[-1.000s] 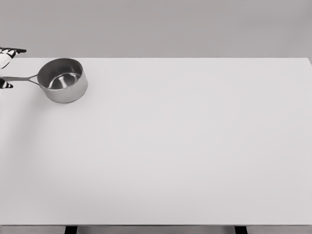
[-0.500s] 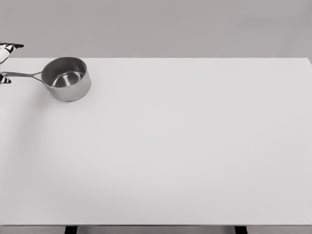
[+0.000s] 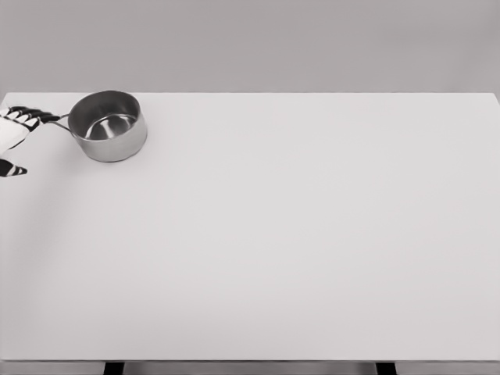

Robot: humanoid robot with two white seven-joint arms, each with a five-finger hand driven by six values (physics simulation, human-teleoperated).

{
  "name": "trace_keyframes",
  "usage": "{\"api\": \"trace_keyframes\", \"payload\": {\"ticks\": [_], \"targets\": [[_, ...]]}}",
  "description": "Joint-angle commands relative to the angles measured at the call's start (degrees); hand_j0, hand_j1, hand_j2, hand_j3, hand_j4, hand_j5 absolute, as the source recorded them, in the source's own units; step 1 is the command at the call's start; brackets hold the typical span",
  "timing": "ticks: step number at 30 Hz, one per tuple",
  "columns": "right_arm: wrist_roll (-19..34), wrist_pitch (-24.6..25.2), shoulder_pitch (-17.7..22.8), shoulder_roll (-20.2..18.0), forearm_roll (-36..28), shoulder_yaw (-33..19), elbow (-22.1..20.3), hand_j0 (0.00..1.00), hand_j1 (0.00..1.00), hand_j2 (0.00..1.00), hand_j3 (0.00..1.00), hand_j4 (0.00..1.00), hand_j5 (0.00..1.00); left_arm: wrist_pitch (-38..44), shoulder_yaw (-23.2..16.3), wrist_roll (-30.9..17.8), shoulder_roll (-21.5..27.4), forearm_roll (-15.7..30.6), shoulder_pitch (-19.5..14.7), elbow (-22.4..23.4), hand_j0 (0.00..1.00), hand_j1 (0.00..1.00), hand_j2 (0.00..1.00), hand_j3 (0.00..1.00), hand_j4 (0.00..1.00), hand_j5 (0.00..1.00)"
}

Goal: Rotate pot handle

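Observation:
A small steel pot point(image 3: 108, 126) stands upright near the table's far left corner. Its thin handle point(image 3: 61, 119) points left, and only the stub by the pot wall shows. My left hand point(image 3: 25, 142) reaches in from the left edge. Its fingers point(image 3: 26, 117) lie across the handle's outer end and hide it. The thumb point(image 3: 13, 168) is spread well apart, nearer me, and touches nothing. The hand is open, not closed around the handle. The right arm is out of view.
The white table point(image 3: 297, 234) spans the whole view. Its far edge runs just behind the pot and its left edge is close to the hand. A plain grey wall stands behind.
The left hand has come further into view, moving right and toward me, so its fingers now cover the handle's end. The pot has slid slightly right and turned a little.

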Motion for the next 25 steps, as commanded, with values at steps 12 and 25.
{"api": "trace_keyframes", "payload": {"ticks": [12,25], "targets": [[0.06,0.0,0.0,0.0,-0.02,-0.01,-0.02,1.0,1.0,1.0,1.0,1.0,1.0,-0.14,8.71,-1.04,1.08,10.1,13.01,-25.41,1.0,1.0,1.0,1.0,1.0,1.0],[-0.02,0.0,0.0,0.0,-0.02,-0.01,-0.02,1.0,1.0,1.0,1.0,1.0,1.0,-0.14,4.31,-3.24,0.38,9.75,15.13,-29.28,1.0,1.0,1.0,1.0,1.0,1.0]]}}
